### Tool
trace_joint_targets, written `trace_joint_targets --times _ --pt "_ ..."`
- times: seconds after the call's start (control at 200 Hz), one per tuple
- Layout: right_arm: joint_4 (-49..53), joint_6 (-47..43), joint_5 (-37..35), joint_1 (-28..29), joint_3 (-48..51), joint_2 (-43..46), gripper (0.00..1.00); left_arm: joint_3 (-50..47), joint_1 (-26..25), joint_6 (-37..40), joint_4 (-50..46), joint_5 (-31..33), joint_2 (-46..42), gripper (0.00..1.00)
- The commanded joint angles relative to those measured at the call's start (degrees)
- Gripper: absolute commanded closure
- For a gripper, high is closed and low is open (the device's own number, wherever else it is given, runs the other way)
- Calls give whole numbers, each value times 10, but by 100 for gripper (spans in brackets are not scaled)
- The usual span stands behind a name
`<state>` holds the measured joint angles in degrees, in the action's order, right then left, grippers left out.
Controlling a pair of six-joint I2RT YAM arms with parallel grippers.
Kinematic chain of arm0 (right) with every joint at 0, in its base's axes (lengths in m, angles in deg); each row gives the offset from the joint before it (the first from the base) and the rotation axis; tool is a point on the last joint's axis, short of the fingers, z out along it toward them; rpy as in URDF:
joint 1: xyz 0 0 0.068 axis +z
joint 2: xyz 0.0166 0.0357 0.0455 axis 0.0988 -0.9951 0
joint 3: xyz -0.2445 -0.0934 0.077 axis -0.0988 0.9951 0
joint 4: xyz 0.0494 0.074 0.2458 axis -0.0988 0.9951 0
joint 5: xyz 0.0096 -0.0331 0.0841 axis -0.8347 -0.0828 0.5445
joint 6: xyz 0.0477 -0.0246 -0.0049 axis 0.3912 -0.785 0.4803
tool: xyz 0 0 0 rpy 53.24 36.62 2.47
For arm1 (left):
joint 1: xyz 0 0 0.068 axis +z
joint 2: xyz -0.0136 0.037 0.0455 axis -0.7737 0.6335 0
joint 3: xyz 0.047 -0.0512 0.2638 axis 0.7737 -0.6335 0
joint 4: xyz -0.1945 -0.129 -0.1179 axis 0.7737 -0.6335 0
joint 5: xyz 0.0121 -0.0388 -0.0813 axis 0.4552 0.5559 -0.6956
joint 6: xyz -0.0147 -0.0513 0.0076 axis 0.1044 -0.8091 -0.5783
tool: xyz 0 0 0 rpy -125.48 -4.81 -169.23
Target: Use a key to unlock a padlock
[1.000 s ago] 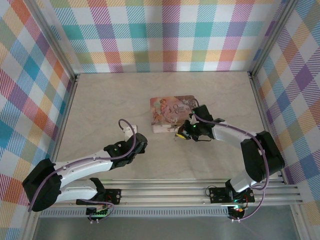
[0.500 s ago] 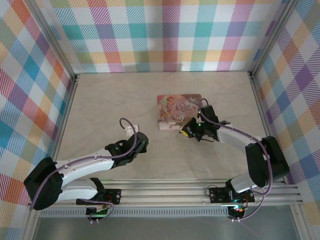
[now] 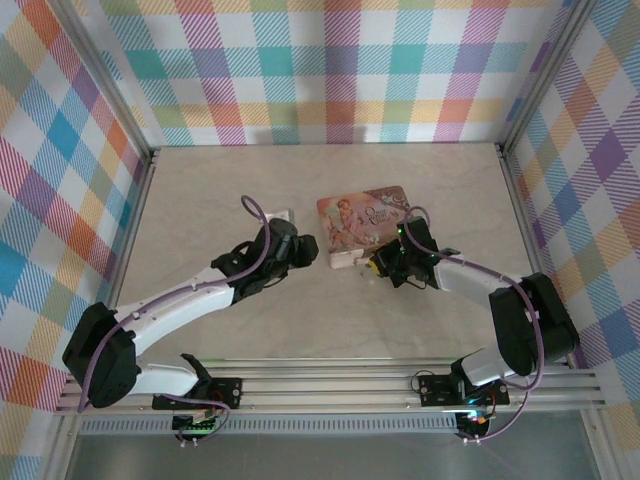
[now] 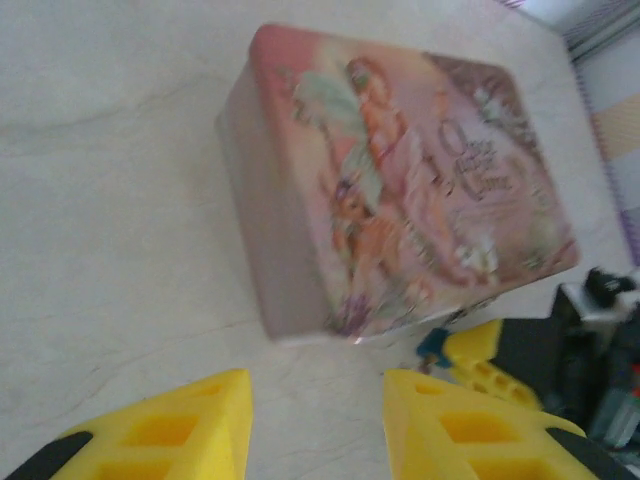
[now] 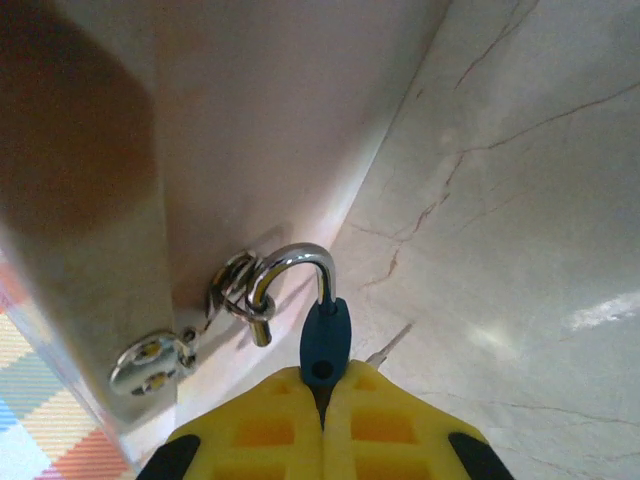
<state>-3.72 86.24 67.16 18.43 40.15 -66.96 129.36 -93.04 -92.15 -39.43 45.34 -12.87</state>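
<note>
Pinching the blue padlock [image 5: 325,342], my right gripper [image 5: 322,388] sits just below the clasp [image 5: 232,285] on the tin [image 5: 250,120]. My left gripper [image 4: 315,400] stands spread, tin ahead.

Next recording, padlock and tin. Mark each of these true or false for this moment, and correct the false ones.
1. The right gripper has its jaws shut on the padlock, pinching its blue body. True.
2. The left gripper is clamped on the tin. False: its jaws stand open, short of the tin, with nothing between them.
3. The padlock's silver shackle is hooked into a metal ring on the tin's side wall. True.
4. The tin stands against the back wall with its lid raised. False: it lies out on the table between the two grippers, printed lid up and closed.
</note>
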Motion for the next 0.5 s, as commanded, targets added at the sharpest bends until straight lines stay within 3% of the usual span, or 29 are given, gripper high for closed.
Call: trace_joint_targets --times 0.0,0.225,0.495 --pt "-20 53 -45 6 2 14 100 24 39 -17 8 -77 14 61" --pt "19 72 -78 25 -40 8 100 74 130 13 -37 -191 35 62" --pt "47 78 -124 31 -58 10 100 61 160 65 -117 -231 -28 61"
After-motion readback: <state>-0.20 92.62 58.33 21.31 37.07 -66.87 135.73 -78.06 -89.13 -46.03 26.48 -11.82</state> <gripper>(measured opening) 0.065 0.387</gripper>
